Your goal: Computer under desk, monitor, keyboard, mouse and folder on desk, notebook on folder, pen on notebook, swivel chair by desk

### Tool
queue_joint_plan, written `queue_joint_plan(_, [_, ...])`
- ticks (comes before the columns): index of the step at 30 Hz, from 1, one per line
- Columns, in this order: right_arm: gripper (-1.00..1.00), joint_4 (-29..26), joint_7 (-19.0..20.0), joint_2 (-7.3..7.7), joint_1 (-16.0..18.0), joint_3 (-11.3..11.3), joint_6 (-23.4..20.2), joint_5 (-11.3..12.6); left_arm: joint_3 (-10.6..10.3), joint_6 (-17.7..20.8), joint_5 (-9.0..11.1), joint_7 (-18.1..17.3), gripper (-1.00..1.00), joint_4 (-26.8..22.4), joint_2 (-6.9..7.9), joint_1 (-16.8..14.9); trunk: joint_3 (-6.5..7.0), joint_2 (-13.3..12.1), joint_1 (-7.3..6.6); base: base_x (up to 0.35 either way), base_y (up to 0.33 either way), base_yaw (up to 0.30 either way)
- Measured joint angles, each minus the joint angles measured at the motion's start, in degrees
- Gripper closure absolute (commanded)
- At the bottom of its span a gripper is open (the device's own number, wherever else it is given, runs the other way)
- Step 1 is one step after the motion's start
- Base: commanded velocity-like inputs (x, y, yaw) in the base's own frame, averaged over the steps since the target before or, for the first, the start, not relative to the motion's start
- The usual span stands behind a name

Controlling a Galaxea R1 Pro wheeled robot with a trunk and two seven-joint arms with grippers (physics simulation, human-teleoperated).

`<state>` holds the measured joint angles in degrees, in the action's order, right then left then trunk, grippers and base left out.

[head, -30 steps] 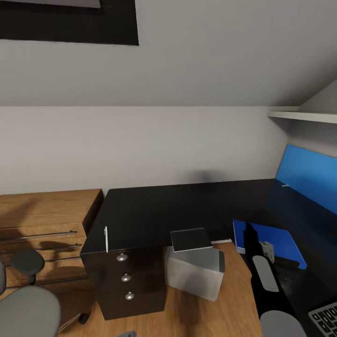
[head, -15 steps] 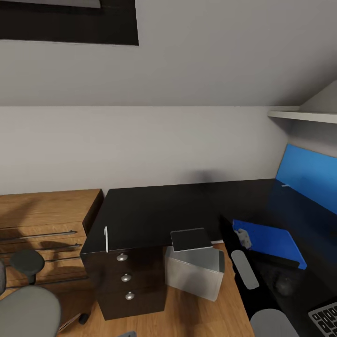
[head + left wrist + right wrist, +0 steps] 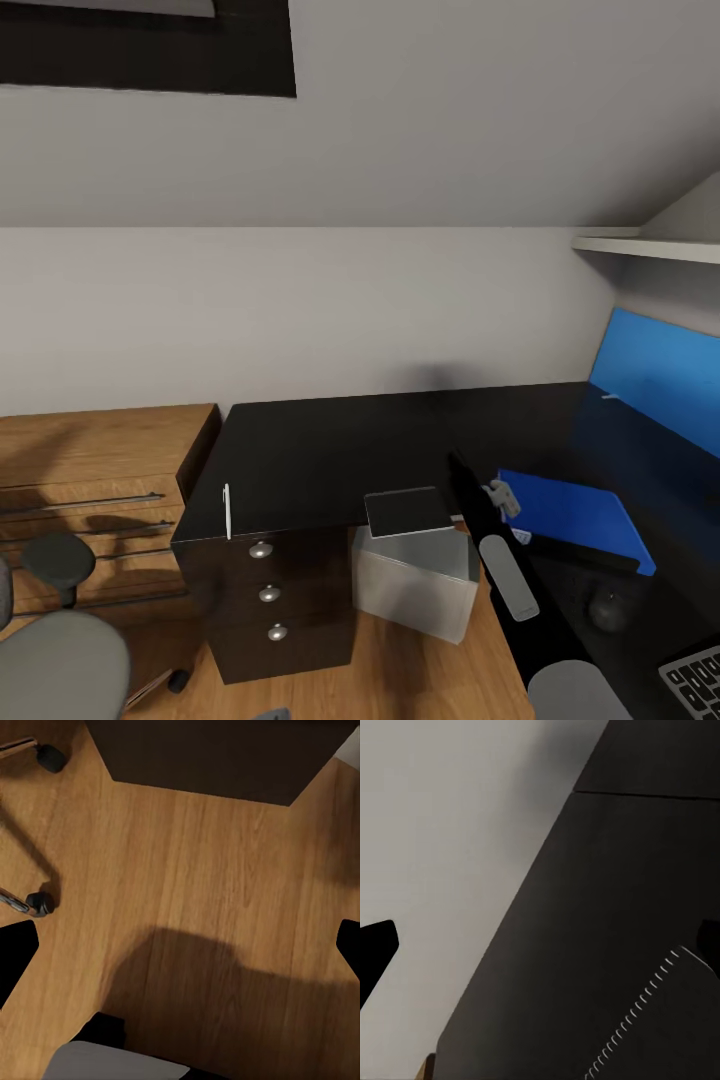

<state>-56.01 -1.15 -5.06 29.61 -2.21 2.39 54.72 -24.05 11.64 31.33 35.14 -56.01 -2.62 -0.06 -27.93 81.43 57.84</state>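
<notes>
Crossing the desk (image 3: 330, 450), right arm (image 3: 500, 560) between notebook (image 3: 410, 512) and folder (image 3: 570, 515), both grippers seemingly spread, empty.

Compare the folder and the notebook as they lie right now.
The folder is bright blue; the notebook is dark grey. The folder is clearly the larger; the notebook is much smaller. The folder lies further in on the desk, while the notebook sits at its front edge, above the light grey computer. Both are flat rectangles lying on the black desk.
</notes>
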Motion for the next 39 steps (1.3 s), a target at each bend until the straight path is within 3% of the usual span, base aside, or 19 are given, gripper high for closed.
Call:
queue_joint_plan(6, [-1.00,0.29,0.11,-0.31,-0.02,1.12,0.10,-0.02,0.63,-0.19,0.17,-0.05,-1.00,2.96,0.24,0.00,0.00,0.00,0.00,0.000,0.000,0.000])
queue_joint_plan(12, [-1.00,0.24,0.11,-0.33,-0.02,1.80,0.09,-0.03,0.92,-6.95,0.19,-0.06,-1.00,5.01,0.15,0.01,0.00,0.00,0.00,0.000,0.000,0.000])
queue_joint_plan(22, [-1.00,0.14,0.16,-0.26,-0.02,1.86,0.05,0.00,0.96,-8.87,0.46,0.00,-1.00,6.62,-0.04,0.00,0.00,0.00,0.00,0.000,0.000,0.000])
queue_joint_plan(27, [-1.00,0.27,0.07,-0.50,-0.11,1.98,0.08,0.18,0.96,-12.61,0.15,0.03,-1.00,8.76,-0.59,0.01,0.00,0.00,0.00,0.000,0.000,0.000])
queue_joint_plan(33, [-1.00,0.41,-0.04,-1.81,-0.28,2.32,0.12,0.09,0.94,-13.86,-0.03,0.03,-1.00,9.33,-0.67,0.00,0.00,0.00,0.00,0.000,0.000,0.000])
queue_joint_plan(39, [-1.00,0.29,-0.11,-2.20,-0.55,2.40,0.17,0.03,0.94,-13.97,-0.04,0.02,-1.00,9.41,-0.60,-0.02,0.00,0.00,0.00,0.000,0.000,0.000])
